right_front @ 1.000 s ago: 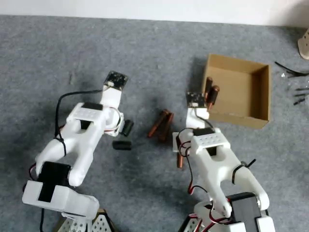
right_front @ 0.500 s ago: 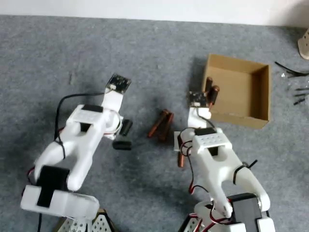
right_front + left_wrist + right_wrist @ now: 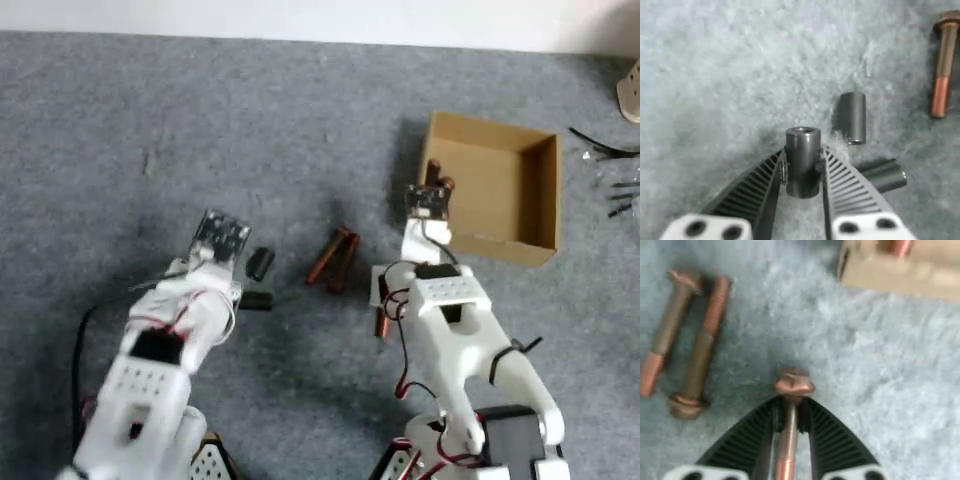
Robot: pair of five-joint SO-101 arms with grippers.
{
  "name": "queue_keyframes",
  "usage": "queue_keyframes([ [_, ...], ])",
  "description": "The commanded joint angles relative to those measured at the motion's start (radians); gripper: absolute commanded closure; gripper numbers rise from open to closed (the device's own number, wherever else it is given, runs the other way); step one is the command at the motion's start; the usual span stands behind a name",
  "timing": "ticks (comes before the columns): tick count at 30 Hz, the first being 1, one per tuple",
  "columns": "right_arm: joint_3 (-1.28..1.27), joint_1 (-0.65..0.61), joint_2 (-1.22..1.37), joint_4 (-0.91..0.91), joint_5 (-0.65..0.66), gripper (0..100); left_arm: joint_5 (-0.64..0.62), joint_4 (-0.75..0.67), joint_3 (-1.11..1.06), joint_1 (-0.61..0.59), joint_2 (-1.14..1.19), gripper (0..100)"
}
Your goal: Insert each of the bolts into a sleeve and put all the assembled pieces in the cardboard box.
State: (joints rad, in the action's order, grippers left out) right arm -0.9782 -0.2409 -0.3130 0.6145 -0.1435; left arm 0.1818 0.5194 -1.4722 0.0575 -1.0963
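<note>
Grey fuzzy carpet covers the surface under both arms. The left claw is squeezed shut on a dark sleeve, pinching it around the middle. The sleeve stands straight along the claw, and its open hole faces away from the wrist. Two spare sleeves lie on the carpet just past it, near each other but not touching. The right claw is squeezed shut on a copper bolt. The bolt runs straight along the claw. Its fat head pokes out past the tips and its thin end points back toward the wrist. A little farther out, two loose bolts lie side by side, touching. Beyond them is the cardboard box, with a copper piece standing inside near its corner. From above, the left arm and the right arm are well apart, with the loose bolts between them. I think the next job is to bring the held bolt and the held sleeve together. The sleeve is off to the left of the right claw. The thin end of the bolt has to line up with the hole. That end is tucked back inside the claw, so this may be tricky.
</note>
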Motion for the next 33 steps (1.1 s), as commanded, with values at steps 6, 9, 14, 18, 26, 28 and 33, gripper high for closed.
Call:
queue_keyframes([
  [6,-0.113,-0.053,-0.446,-0.113,0.003,99.5,-0.003,0.031,-0.128,0.019,-0.461,99],
  [9,-0.209,-0.127,-0.625,-0.185,0.003,99.5,-0.008,0.084,-0.153,0.041,-0.573,99],
  [14,-0.334,-0.232,-0.862,-0.246,0.005,99.5,-0.107,0.097,-0.214,0.120,-0.737,99],
  [18,-0.361,-0.249,-0.990,-0.246,0.003,99.5,-0.115,0.094,-0.220,0.191,-0.730,99],
  [26,-0.369,-0.251,-1.145,-0.292,-0.104,99.5,-0.112,0.100,-0.223,0.346,-0.727,99],
  [28,-0.369,-0.262,-1.167,-0.292,-0.127,99.5,-0.112,0.100,-0.223,0.355,-0.727,99],
  [33,-0.369,-0.282,-1.208,-0.291,-0.129,99.5,-0.112,0.100,-0.223,0.444,-0.727,99],
])
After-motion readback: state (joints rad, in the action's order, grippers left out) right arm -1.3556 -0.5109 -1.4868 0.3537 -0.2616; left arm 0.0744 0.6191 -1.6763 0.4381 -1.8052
